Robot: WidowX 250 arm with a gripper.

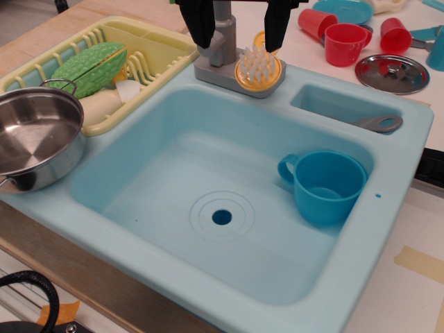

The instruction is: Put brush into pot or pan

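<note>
While the light-blue toy sink (388, 173) took up most of the desk (416, 277), the work to be done sat along its back rim and far left edge. Its basin lay wide and open, holding only a blue cup (325, 186) near the right wall, so a carry across had plenty of free room above it. At the left, the steel pot (35, 139) rested on the sink's corner, mouth up and empty, touching the yellow dish rack (156, 59) behind it; a green toy vegetable (90, 67) lay in that rack, close to the pot's far rim. The pincer (239, 28) hung released above the back rim, its two black fingers (201, 24) spread wide to either side of the grey tap post (223, 35). The brush (259, 71) lay on the grey tap base, bristles up, just below the right finger and not gripped.

A good grasp, I judged, would mean shifting right until the fingers straddled the disc, dropping clear of the post, and closing on the orange rim, not the bristles. Lifting high before swinging left would likely spare the tap, the rack wall and the pot's wire handle (59, 84). Red cups (345, 43) and a steel lid (392, 73) stood well apart at the right.
</note>
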